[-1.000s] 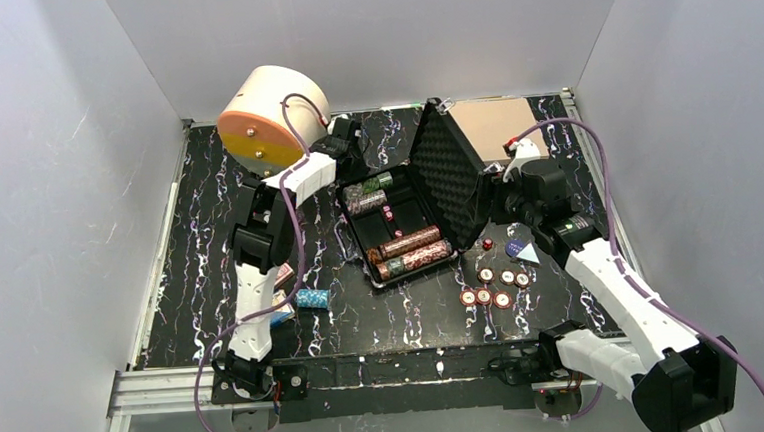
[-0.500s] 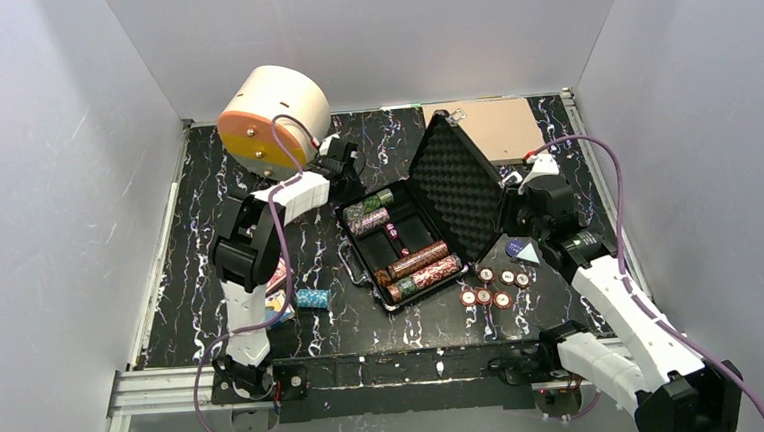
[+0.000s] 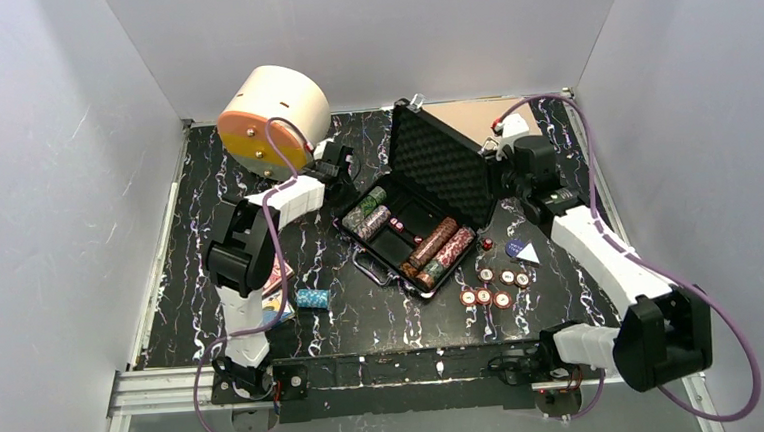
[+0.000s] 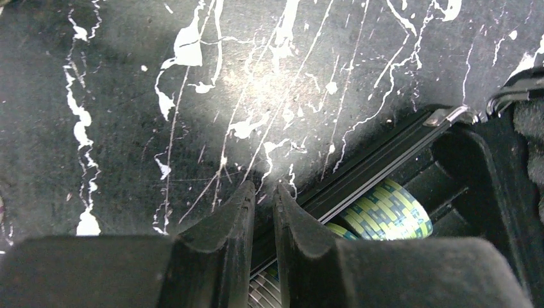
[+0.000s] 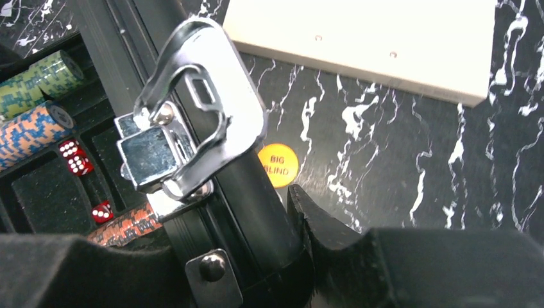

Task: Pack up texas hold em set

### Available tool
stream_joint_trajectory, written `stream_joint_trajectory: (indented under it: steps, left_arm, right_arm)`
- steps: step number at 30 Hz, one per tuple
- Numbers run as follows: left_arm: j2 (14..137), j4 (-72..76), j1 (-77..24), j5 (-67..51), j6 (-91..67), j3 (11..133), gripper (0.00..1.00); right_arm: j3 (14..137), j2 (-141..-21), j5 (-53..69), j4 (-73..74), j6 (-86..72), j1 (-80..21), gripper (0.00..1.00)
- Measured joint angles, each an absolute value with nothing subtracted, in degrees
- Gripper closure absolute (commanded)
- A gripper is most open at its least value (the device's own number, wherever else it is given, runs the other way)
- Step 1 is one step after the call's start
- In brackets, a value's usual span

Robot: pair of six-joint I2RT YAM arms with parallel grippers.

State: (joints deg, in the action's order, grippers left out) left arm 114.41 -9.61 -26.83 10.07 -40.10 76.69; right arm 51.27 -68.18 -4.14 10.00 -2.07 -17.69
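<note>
The black briefcase (image 3: 411,236) lies open mid-table, its foam-lined lid (image 3: 442,164) raised. Rolls of striped chips (image 5: 37,76) and red dice (image 5: 74,157) lie in its base. My right gripper (image 5: 251,221) is shut on the lid's edge just below a silver latch (image 5: 186,109); one finger is hidden behind the lid. My left gripper (image 4: 263,191) is shut, with only a slit between its tips. It rests at the case's back-left rim beside green chips (image 4: 387,212). Loose chips (image 3: 490,288), a red die (image 3: 487,244) and a blue chip stack (image 3: 313,298) lie on the table.
A big cream cylinder (image 3: 274,117) stands at the back left, behind my left arm. A flat tan board (image 5: 365,38) lies behind the lid, with an orange "BIG BLIND" button (image 5: 277,165) in front of it. Card decks (image 3: 280,284) lie by the left arm's base.
The right gripper closed on the lid's edge and moved toward the back. The case swung round with it, its handle end now nearer the front. The left gripper moved too.
</note>
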Motion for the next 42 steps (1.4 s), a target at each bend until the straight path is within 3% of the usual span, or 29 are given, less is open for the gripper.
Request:
stream_joint_trajectory:
  steps: [5,12,22,31,39,42]
  left_arm:
    - [112.8,-9.5,-26.7,11.0,-39.3,74.7,0.84]
    - [111.9,-15.1,-26.7,13.9,-37.3,75.3,0.80]
    - [110.7,-23.1,-26.7,15.0,-33.0,78.4,0.63]
    - [107.3,-24.5,-26.7,12.6,-29.8,80.6,0.37]
    - [105.2,-24.5,-26.7,11.8,-29.0,80.6,0.27]
    - [103.5,-24.4,-26.7,11.1,-29.2,80.0,0.26]
  right_arm:
    - [54.7,-73.9,-1.4,6.5,1.9,-16.4,0.57]
    - [56.9,-78.1,0.9,3.5,1.2,-15.7,0.33]
    - [53.8,-73.0,1.3,4.2,-6.5,-17.0,0.02]
    - [52.6,-56.0,-5.0,14.8,-15.3,-17.4,0.04]
    - [45.5,-48.6,-1.0,25.1,-30.3,-17.4,0.39]
    - [39.2,-50.6,2.5,27.0,-35.8,-17.4,0.43]
